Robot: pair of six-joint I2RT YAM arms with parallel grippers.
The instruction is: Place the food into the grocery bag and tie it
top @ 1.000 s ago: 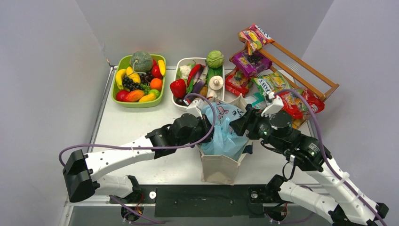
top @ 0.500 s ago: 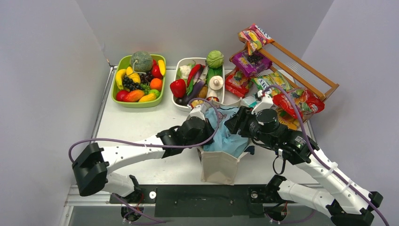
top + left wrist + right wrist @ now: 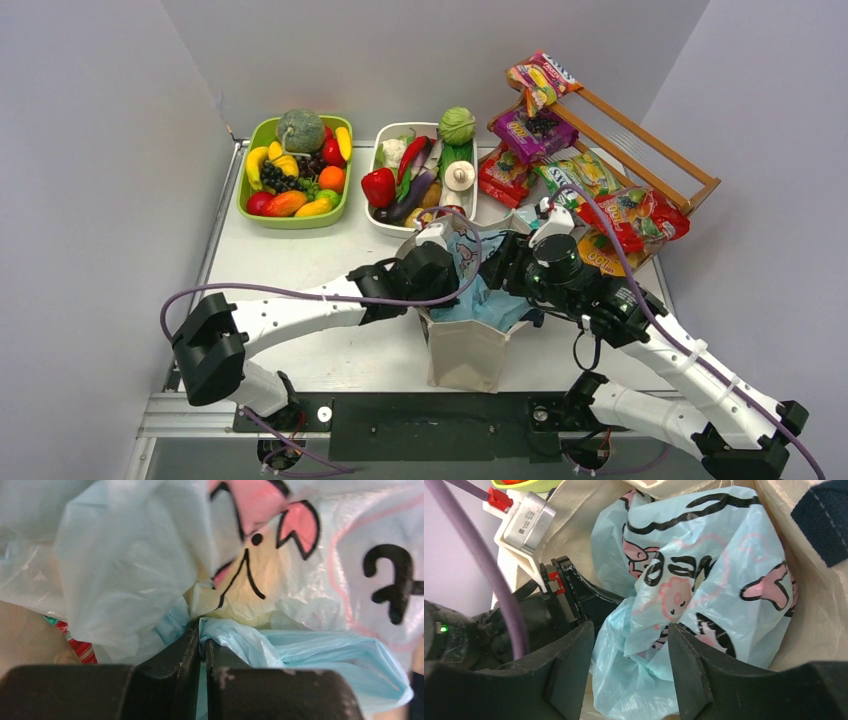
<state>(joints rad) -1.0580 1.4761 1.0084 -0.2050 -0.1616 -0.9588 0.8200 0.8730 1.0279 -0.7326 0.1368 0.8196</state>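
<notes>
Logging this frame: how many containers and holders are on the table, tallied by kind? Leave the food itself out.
Trays: 2 (green tray, white tray)
Bags: 2 (light-blue grocery bag, sitting inside the beige canvas tote)
Racks: 1 (wooden rack)
Total: 5

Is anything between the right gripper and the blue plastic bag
Nothing visible. The right gripper is open directly over the grocery bag in the canvas tote; the left gripper pinches the bag to one side.
</notes>
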